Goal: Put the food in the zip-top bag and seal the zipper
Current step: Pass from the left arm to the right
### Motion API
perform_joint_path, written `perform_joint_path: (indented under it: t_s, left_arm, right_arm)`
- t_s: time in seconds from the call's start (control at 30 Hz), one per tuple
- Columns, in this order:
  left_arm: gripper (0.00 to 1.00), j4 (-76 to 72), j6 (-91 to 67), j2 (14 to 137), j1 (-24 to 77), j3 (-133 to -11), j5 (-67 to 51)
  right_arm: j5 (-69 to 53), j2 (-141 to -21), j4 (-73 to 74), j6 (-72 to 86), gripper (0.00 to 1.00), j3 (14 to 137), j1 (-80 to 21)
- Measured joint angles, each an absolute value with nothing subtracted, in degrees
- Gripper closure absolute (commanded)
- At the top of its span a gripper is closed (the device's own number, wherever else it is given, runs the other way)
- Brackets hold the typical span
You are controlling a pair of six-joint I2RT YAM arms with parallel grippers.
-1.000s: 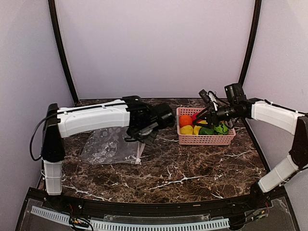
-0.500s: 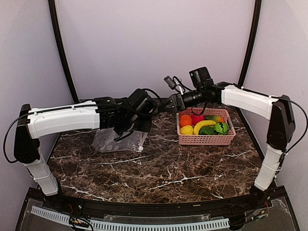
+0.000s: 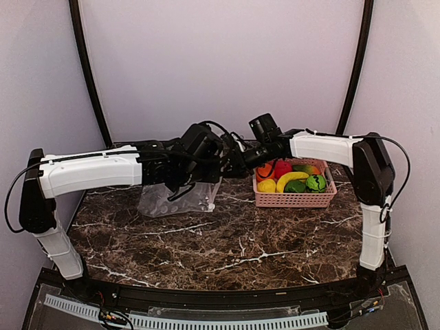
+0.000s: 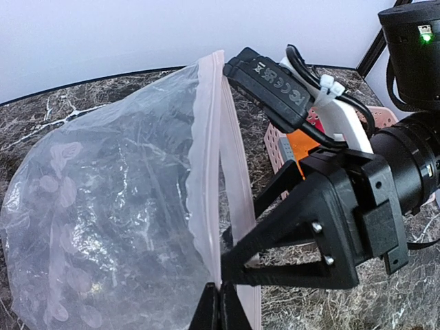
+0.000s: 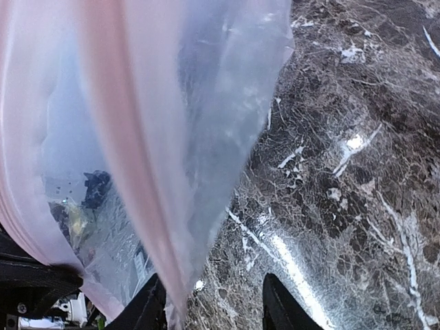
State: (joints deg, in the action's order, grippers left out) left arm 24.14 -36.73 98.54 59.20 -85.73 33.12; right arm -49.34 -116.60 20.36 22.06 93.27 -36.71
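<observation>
The zip-top bag point(image 3: 180, 199) is held up over the far-left part of the table point(image 3: 240, 251), w/ its mouth edge uppermost and its clear, dot-printed body hanging below. Whether the bottom rests on the surface can't be told. In the left-wrist view the two lips of the zipper point(image 4: 206, 165) are seen parted into a narrow V, so the mouth is partly open.

The left gripper point(image 4: 220, 311) is seen w/ its fingers pressed together on the zipper, the whitish-pink strip being pinched at one lip.

The right gripper point(image 5: 213, 309) is positioned at the bag's mouth, just beside the left one, w/ its arm stretched across from the right side of the table. Its fingers point(image 5: 148, 309) are shown apart in the right-wrist view, w/ marble visible btwn them. The strip's edge lies just beside one finger. Nothing is seen clamped.

The food is kept in a pink slotted basket point(image 3: 295, 201) at the far-right part of the table, separated from the bag by bare marble. Inside are:
- an orange point(image 3: 264, 170), partly hidden behind the right arm
- a red round fruit point(image 3: 282, 168)
- a banana point(image 3: 292, 179) across the middle
- a lemon point(image 3: 267, 185) at the near-left corner
- green pieces point(image 3: 316, 183) along the near side
- a mango-like piece point(image 3: 307, 168) at the far side
</observation>
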Motion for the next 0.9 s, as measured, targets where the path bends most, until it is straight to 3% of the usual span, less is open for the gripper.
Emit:
perform_joint_path:
  t_s: [0.07, 0.1, 0.17, 0.23, 0.37, 0.67, 0.9]
  left_arm:
    - [0.99, 23.9, -36.7, 98.2, 59.2, -85.6, 33.1]
    - [0.99, 23.9, -36.7, 98.0, 59.2, -85.6, 33.2]
    - [0.81, 23.9, -36.7, 97.6, 59.2, -85.4, 33.3]
    - [0.52, 24.1, -36.8, 97.4, 59.2, -85.4, 33.6]
    - [0.36, 25.3, -38.1, 97.4, 59.2, -85.5, 33.7]
    - [0.33, 25.8, -39.2, 98.4, 59.1, -87.3, 31.6]
    - [0.52, 28.3, -40.1, 101.1, 59.1, -89.3, 30.7]
  right_arm:
    - [-49.9, -117.5, 20.2, 23.2, 0.94, 94.8, -36.7]
    - [-50.1, -117.9, 20.0, 23.5, 1.0, 95.6, -36.7]
    - [-50.4, -118.2, 19.5, 24.2, 1.0, 96.7, -36.7]
    - [-50.3, -118.2, 19.2, 24.9, 1.0, 97.2, -36.8]
    - [-48.8, -118.1, 18.6, 25.9, 1.0, 97.3, -37.1]
    - [-41.2, -114.6, 19.4, 27.6, 1.0, 97.0, -39.7]
    - [-37.1, -110.8, 19.4, 28.6, 1.0, 96.7, -40.1]
